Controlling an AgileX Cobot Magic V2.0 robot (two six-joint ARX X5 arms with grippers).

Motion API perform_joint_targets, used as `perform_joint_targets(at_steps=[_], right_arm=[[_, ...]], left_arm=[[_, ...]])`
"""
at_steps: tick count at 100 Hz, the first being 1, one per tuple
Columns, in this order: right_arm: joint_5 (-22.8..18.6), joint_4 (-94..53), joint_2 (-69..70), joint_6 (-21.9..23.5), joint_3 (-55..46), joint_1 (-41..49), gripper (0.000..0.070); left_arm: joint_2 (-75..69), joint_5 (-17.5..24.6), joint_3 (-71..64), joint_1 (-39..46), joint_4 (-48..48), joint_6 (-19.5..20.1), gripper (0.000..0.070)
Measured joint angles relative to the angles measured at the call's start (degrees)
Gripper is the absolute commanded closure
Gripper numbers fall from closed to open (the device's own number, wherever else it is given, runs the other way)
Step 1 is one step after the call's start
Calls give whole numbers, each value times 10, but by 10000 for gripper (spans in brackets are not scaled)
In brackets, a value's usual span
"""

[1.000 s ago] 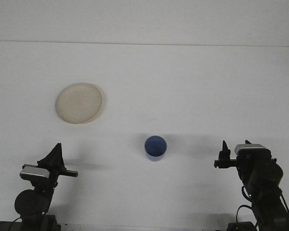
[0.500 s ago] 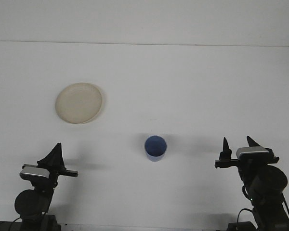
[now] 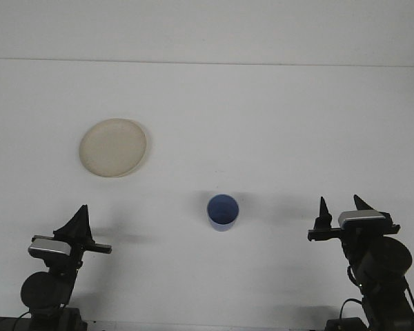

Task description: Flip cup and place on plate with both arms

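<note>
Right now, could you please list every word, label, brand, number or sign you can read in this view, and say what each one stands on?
None: no readable text shows anywhere in the front view.
Round cream-coloured plate: plain, no print.
Small blue cup: plain, no label.
White table: no markings.
Left pincer and right pincer: their silver-grey housings show no lettering that can be made out at this size.

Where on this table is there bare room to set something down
Most of the table is bare: the whole stretch right of the plate and beyond the blue cup, plus the gap between plate and cup. It is tighter along the near edge, by the left gripper and right gripper.
</note>
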Motion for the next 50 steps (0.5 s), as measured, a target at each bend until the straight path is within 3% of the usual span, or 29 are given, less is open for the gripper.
perform_joint_targets(at_steps=[20, 50], right_arm=[[0, 0, 0, 0, 0, 0, 189], [0, 0, 0, 0, 0, 0, 189]], left_arm=[[4, 0, 37, 0, -57, -44, 688], [139, 0, 257, 0, -246, -84, 688]])
